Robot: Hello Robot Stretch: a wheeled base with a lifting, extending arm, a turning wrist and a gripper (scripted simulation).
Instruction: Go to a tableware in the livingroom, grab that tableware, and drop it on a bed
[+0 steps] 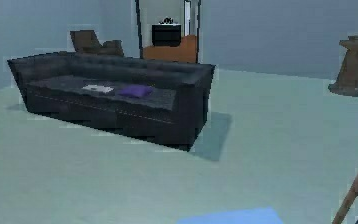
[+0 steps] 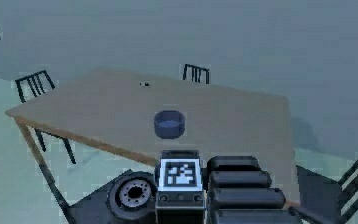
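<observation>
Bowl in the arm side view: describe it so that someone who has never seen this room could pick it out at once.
Find the large wooden table with dark chairs around it. Near the middle of its top sits a small round bowl. Its neighbour on the tabletop is a tiny dark speck by the far edge; the bowl is far bigger, blue-grey and hollow.

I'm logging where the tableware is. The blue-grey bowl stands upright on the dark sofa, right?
Not quite. The blue-grey bowl stands upright on the wooden table, not on the dark sofa, as the arm side view shows.
</observation>
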